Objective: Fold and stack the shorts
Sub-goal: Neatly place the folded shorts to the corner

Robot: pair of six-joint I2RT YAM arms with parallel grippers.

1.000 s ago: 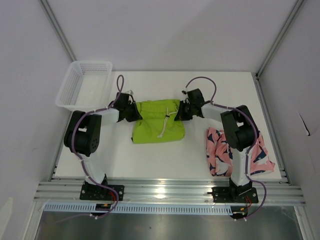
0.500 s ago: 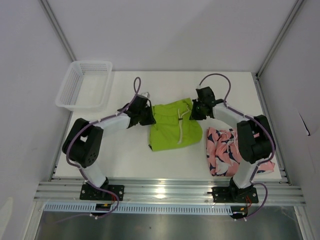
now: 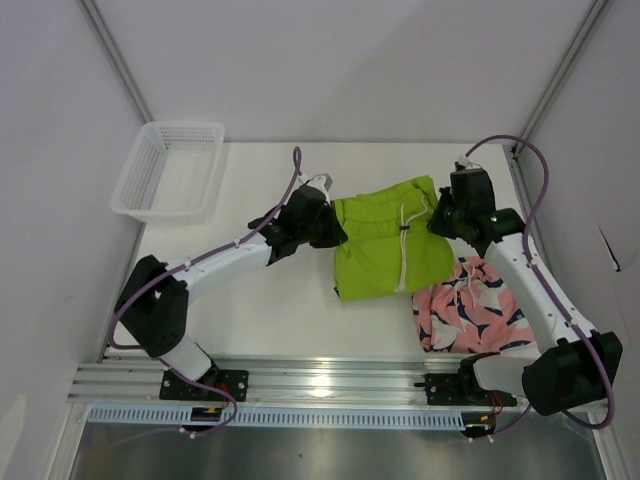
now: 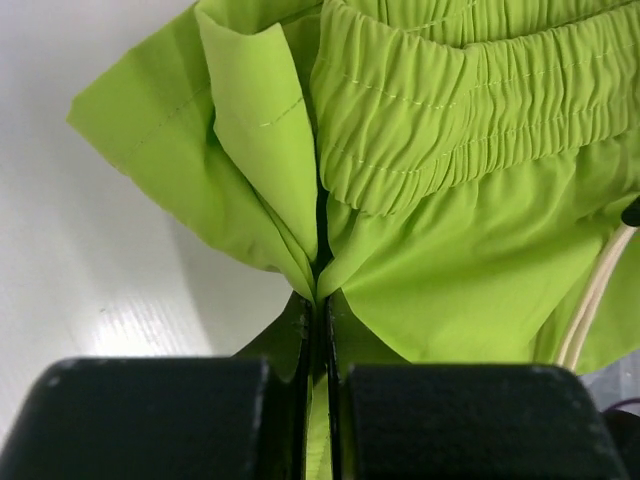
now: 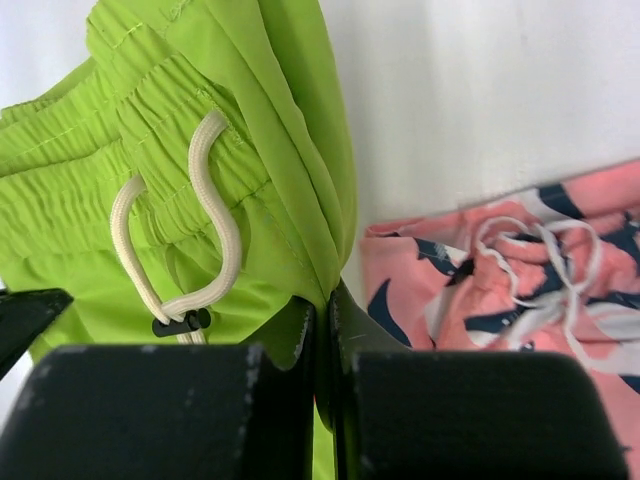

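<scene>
Looking down from above, the lime green shorts point(image 3: 385, 262) are held between two robot arms over the middle-right of the white table point(image 3: 270, 310). Their waistband point(image 3: 385, 203) is toward the far side and a white drawstring point(image 3: 404, 252) trails down the front. The left gripper point(image 3: 336, 230) is pinched on the shorts' left edge, and the right gripper point(image 3: 440, 222) on their right edge. The near right corner of the green pair touches the pink shark-print shorts point(image 3: 478, 315), which lie bunched at the table's near right. A white mesh basket point(image 3: 165, 210) sits at the far left corner, well apart from both pairs. From the left wrist camera, the two black fingers point(image 4: 160, 410) are pressed together on a fold of green fabric — only a thin line shows between them — with the gathered waistband beyond. From the right wrist camera, that gripper's black fingers are likewise clamped on a green fold. The drawstring loops through a small dark toggle point(image 5: 180, 322) at left. The pink shorts, with their own white cord point(image 5: 540, 250), lie on the table at right, just beside the green fabric.
</scene>
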